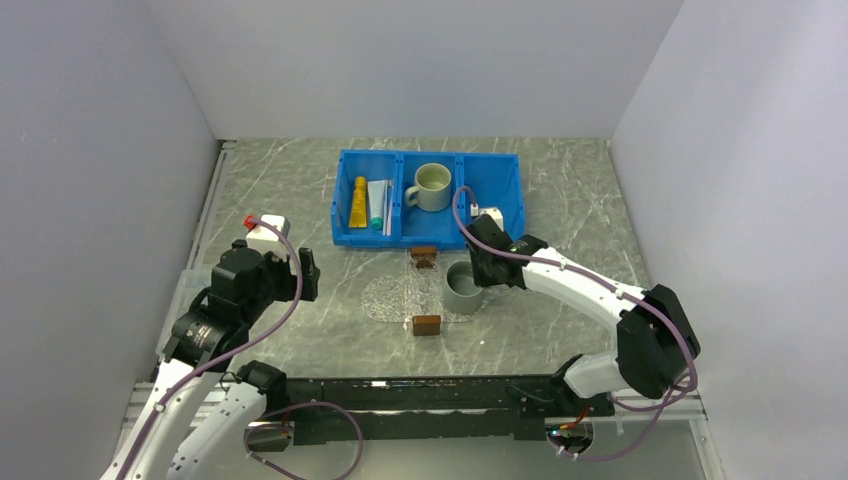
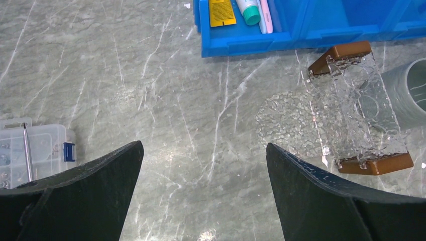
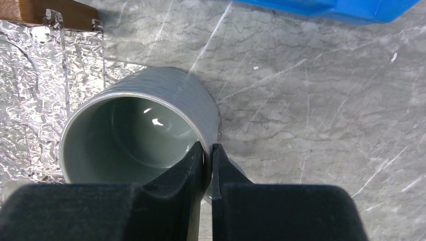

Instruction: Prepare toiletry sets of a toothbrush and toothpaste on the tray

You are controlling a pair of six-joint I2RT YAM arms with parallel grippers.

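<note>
Black fingers of the right hand are pinching the wall of a grey cup, which is standing at the edge of the clear tray. Left hand is hovering, spread, over the tabletop. Ahead of it, toothpaste tubes and the toothbrush are lying in a blue bin.

The grey marbled surface carries a blue bin at upper centre, the clear tray just below it, a grey cup at the tray's right side, and a small clear box at lower left.
</note>
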